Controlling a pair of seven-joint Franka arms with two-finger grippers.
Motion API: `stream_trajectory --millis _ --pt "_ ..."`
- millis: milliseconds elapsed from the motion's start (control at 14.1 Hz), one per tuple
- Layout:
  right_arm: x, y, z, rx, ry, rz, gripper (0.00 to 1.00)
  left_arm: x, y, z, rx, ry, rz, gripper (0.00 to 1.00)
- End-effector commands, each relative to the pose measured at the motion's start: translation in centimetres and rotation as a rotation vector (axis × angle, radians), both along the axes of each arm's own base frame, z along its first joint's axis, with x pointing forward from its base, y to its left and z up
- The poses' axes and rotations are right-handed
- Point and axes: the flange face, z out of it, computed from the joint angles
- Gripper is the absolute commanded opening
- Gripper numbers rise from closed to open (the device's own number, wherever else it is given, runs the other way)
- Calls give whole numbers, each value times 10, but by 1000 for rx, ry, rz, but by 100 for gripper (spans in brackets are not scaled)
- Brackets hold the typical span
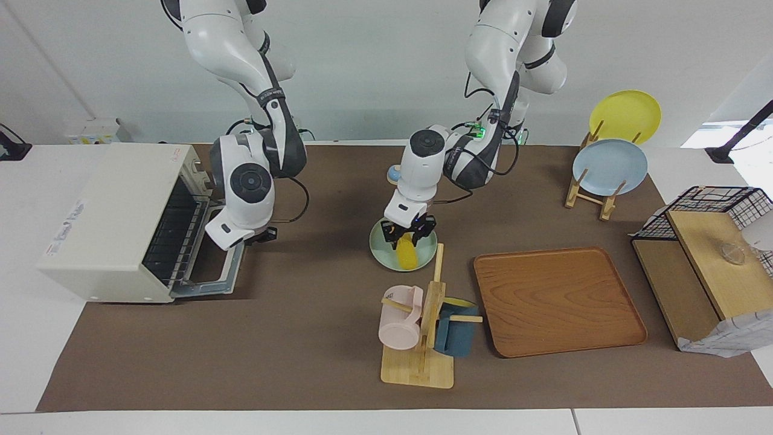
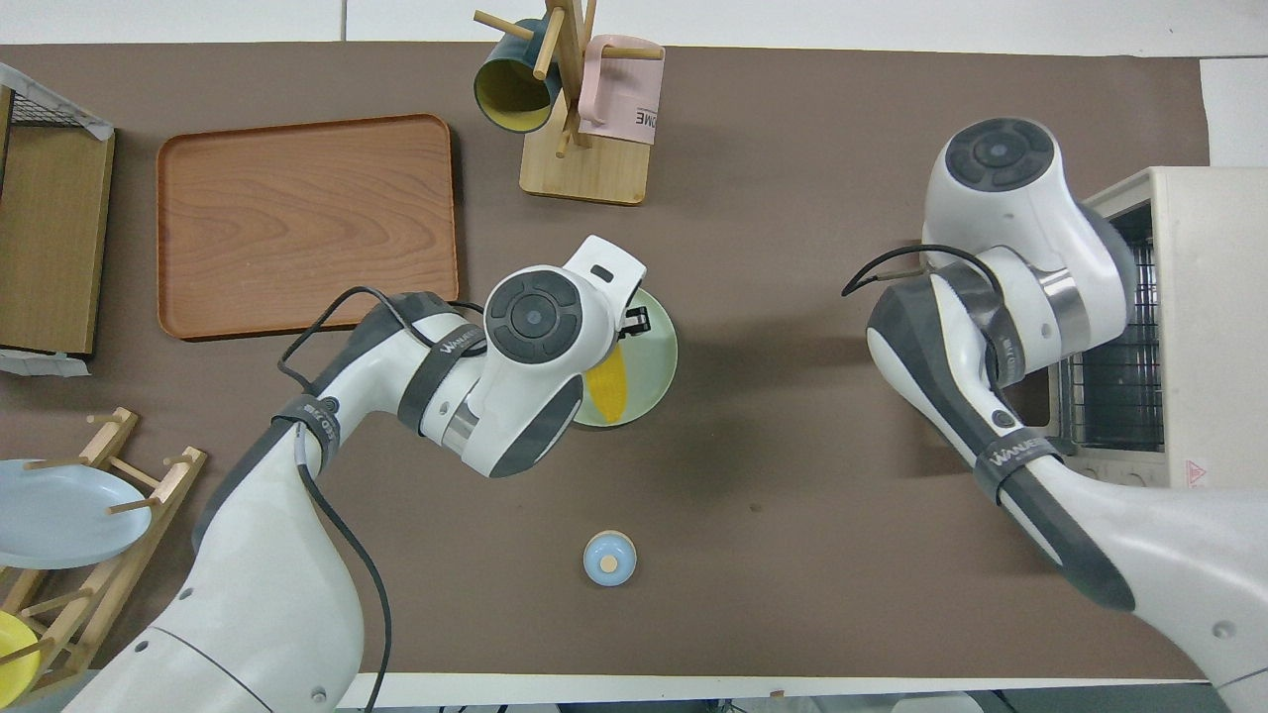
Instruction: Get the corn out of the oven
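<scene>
The yellow corn (image 1: 407, 254) lies on a pale green plate (image 1: 380, 251) in the middle of the table, outside the oven; it also shows in the overhead view (image 2: 606, 388). My left gripper (image 1: 409, 232) holds the end of the corn nearer the robots, its fingers closed on either side of it. The cream-white oven (image 1: 102, 223) stands at the right arm's end with its door (image 1: 211, 281) folded down and its rack bare. My right gripper (image 1: 266, 234) is low at the open door's edge nearer the robots.
A mug rack (image 1: 423, 338) with a pink and a blue mug stands just farther from the robots than the plate. A wooden tray (image 1: 555, 302) lies beside it. A plate rack (image 1: 595, 193), a wire basket (image 1: 712, 205) and a small blue lid (image 2: 608, 558) are also here.
</scene>
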Motion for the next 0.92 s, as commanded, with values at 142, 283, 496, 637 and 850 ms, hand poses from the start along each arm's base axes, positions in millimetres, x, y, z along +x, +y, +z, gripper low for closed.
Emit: stream_trajectory --millis 142,283,496,637,850 --pt "-10 -86 82 37 -21 27 5 100 174 28 44 -13 -41 0" --pt "-22 -92 118 85 -55 -8 67 143 245 12 64 -23 -82 0" --pt "-46 -89 195 254 -148 -87 100 191 326 6 83 -73 -119 21" --pt "-57 -90 242 317 -149 -118 100 192 334 9 86 -83 -134 100" --pt "-76 -97 257 317 -100 -144 100 189 355 26 87 -90 -99 100"
